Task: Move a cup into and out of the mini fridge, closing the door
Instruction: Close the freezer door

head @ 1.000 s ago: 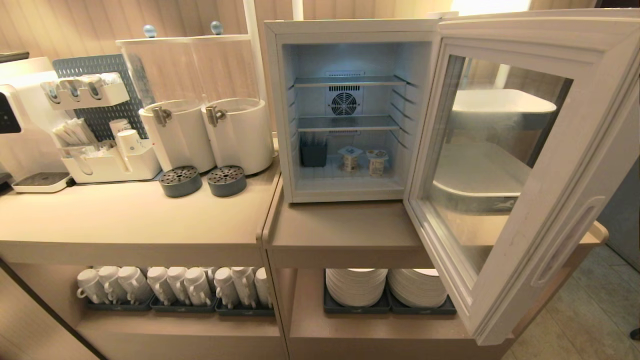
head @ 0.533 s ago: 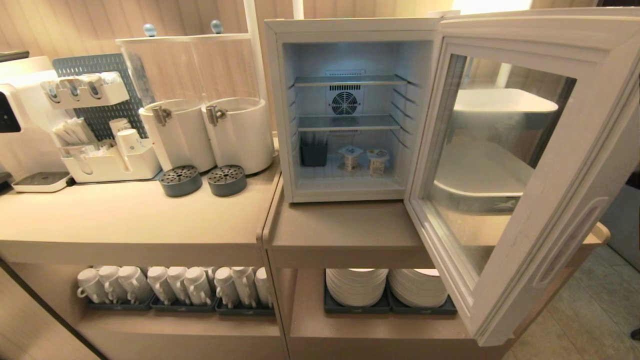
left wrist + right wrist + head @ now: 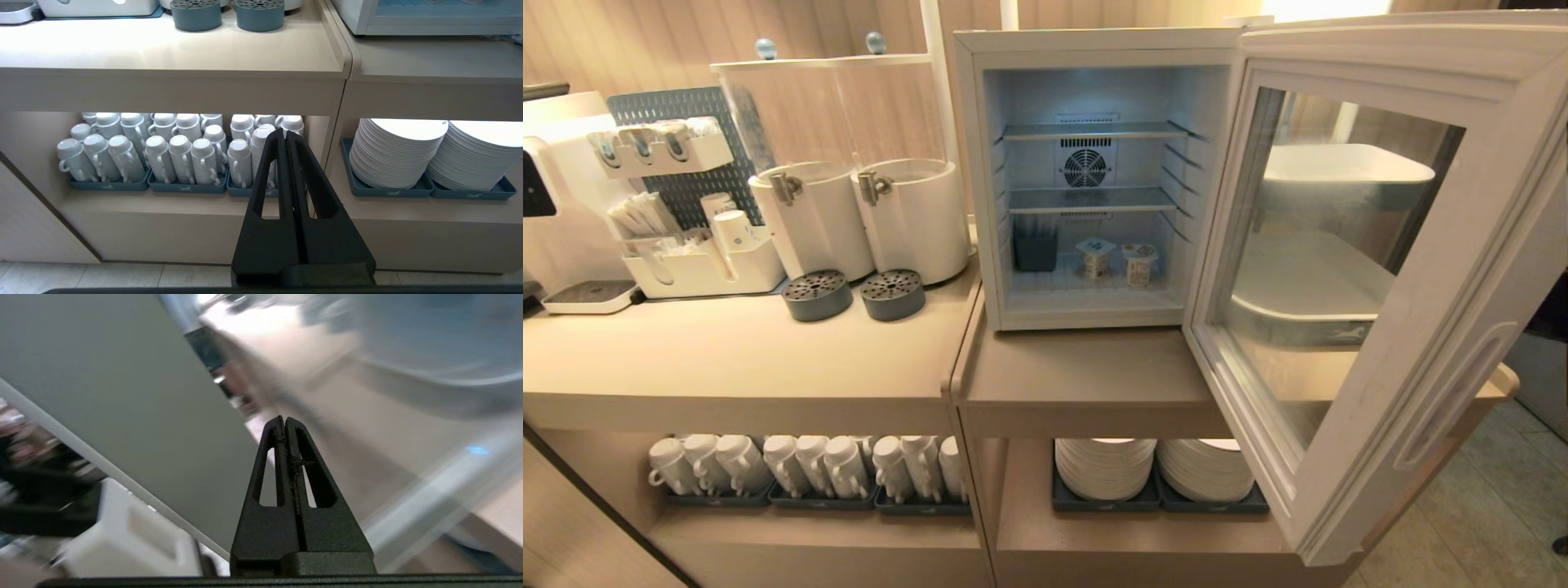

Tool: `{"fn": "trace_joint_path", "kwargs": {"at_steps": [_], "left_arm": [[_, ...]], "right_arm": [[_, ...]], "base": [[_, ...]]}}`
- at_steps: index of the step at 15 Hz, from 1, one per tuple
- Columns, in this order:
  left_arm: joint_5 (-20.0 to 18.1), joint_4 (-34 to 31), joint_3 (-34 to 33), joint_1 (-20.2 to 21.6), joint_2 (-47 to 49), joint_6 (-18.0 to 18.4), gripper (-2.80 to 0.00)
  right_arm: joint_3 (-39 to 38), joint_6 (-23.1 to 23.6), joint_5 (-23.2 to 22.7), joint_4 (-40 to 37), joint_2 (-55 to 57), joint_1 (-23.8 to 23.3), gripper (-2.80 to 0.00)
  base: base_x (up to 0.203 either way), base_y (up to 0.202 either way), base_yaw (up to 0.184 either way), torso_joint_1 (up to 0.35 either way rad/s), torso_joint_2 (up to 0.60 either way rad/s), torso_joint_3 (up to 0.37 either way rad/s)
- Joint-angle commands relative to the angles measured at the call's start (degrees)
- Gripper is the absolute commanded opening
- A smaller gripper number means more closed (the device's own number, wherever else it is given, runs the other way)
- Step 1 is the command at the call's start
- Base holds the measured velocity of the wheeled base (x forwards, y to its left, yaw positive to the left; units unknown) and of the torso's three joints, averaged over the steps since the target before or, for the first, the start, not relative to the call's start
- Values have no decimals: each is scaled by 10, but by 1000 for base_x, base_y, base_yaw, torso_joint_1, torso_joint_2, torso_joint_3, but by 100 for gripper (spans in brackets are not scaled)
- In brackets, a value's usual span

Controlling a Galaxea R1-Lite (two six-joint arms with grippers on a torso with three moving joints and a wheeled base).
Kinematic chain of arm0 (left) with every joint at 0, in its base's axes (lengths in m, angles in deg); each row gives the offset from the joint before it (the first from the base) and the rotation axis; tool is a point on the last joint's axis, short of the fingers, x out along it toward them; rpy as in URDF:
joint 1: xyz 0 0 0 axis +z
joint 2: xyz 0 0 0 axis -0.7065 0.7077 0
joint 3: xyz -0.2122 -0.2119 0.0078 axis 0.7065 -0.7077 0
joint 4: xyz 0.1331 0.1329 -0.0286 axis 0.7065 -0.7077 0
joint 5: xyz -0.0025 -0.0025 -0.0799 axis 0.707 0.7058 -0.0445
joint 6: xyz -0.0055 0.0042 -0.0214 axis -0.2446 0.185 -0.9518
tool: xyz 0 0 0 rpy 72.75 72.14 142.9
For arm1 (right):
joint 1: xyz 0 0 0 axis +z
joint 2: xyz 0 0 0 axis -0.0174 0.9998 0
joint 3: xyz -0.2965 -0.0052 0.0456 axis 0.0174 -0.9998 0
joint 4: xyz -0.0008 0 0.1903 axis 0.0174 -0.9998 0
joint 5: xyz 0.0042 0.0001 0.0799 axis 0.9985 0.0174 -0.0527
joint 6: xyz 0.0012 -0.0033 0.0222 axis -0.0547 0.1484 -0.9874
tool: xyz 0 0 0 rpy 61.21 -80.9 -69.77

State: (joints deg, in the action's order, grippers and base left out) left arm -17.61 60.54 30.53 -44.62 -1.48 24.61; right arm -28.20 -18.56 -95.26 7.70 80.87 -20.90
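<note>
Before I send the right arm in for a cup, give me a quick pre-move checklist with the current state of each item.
1. Door swung wide open, opening unobstructed: ok.
2. Cups reachable: two small cups stand on the mini fridge floor, beside a dark container: ok.
3. Right gripper ready to grasp: not ok, fingers shut and empty.
4. Right gripper's position relative to the fridge: behind the open door, which hides it in the head view.
5. Left gripper out of the way: ok, shut, low before the mug shelf.
6. Counter before the fridge free for setting down: ok.
</note>
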Motion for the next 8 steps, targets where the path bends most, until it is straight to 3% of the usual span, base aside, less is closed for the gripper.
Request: {"fn": "trace_joint_path", "kwargs": {"at_steps": [1, 2, 5, 7, 8], "left_arm": [[0, 0, -2, 0, 0, -1, -280], [0, 0, -2, 0, 0, -1, -280], [0, 0, -2, 0, 1, -1, -280], [0, 0, -2, 0, 1, -1, -280], [0, 0, -2, 0, 1, -1, -280]], "right_arm": [[3, -5, -10, 1, 27, 42, -280], [3, -12, 22, 1, 26, 79, -280], [12, -31, 200, 1, 25, 202, -280], [43, -46, 356, -8, 39, 291, -280], [73, -56, 455, -16, 57, 331, -280]], "base": [[0, 0, 0, 0, 0, 0], [0, 0, 0, 0, 0, 0], [0, 0, 0, 0, 0, 0], [0, 0, 0, 0, 0, 0], [0, 0, 0, 0, 0, 0]]}}
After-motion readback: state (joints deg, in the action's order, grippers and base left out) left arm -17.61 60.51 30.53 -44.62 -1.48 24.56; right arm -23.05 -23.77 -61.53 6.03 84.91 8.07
